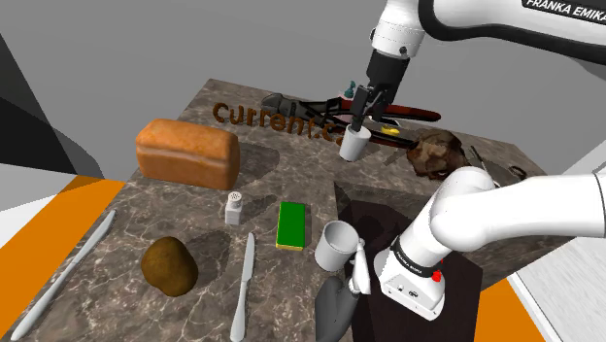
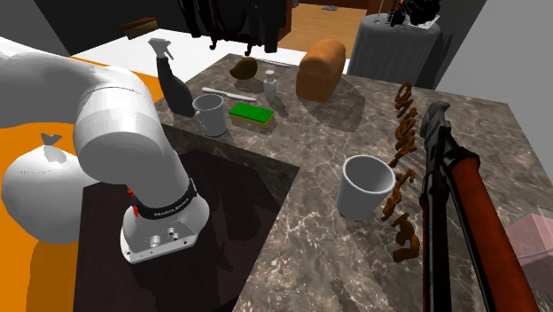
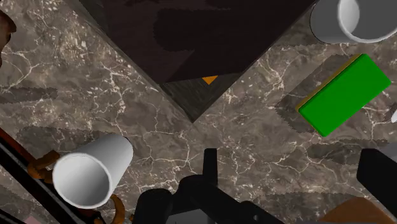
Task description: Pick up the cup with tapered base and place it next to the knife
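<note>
Tool [image 1: 359, 117] hangs just over the tapered cup [image 1: 352, 143] at the desk's far side, fingers wide apart and empty. In the wrist view the cup [image 3: 89, 172] sits outside them, beside one finger, so it is not yet grasped. Judged: lining up before descent. Shoulder view, left to right: long knife [image 1: 63, 277] along the very edge of the desk [image 1: 194, 219], little margin there; potato [image 1: 170, 264]; bread loaf [image 1: 187, 153] further back; salt shaker [image 1: 233, 207]; table knife [image 1: 243, 287] near the front edge, with bare strips on both sides; brown letters [image 1: 277, 119] at the back; green sponge [image 1: 290, 224]; handled mug [image 1: 335, 245]; then the cup, upright, mouth up, just beside the letters; red-handled implement [image 1: 413, 112] close behind it. The crowded far side favours a grasp from above. Which knife is meant is unclear. The strip right of the table knife looks roomier than the one towards the potato. The carry probably needs height over mug, sponge and shaker.
</note>
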`<state>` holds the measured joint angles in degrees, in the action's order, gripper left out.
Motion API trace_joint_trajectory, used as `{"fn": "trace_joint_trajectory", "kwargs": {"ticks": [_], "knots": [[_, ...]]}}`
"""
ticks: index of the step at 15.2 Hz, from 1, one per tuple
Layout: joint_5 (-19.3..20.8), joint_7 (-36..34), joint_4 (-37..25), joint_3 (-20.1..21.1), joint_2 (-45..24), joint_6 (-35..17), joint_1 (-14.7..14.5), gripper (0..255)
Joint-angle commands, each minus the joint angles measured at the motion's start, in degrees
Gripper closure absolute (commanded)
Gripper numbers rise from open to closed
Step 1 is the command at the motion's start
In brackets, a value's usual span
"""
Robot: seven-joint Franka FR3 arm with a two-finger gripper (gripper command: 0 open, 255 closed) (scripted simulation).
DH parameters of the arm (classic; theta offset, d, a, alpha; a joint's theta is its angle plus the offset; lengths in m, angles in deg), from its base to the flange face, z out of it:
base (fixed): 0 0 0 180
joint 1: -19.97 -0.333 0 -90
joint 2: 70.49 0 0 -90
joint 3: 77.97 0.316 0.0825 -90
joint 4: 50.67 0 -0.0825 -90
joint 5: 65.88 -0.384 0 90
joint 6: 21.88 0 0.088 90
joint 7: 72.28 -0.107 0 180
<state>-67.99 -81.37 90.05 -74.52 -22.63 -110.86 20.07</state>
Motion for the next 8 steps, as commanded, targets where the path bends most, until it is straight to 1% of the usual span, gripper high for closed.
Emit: {"fn": "trace_joint_trajectory", "kwargs": {"ticks": [1,8], "knots": [[0.0,0.0,0.0,0.0,0.0,0.0,0.0,0],[6.4,6.8,5.7,-5.9,-4.1,-11.0,3.3,0]]}}
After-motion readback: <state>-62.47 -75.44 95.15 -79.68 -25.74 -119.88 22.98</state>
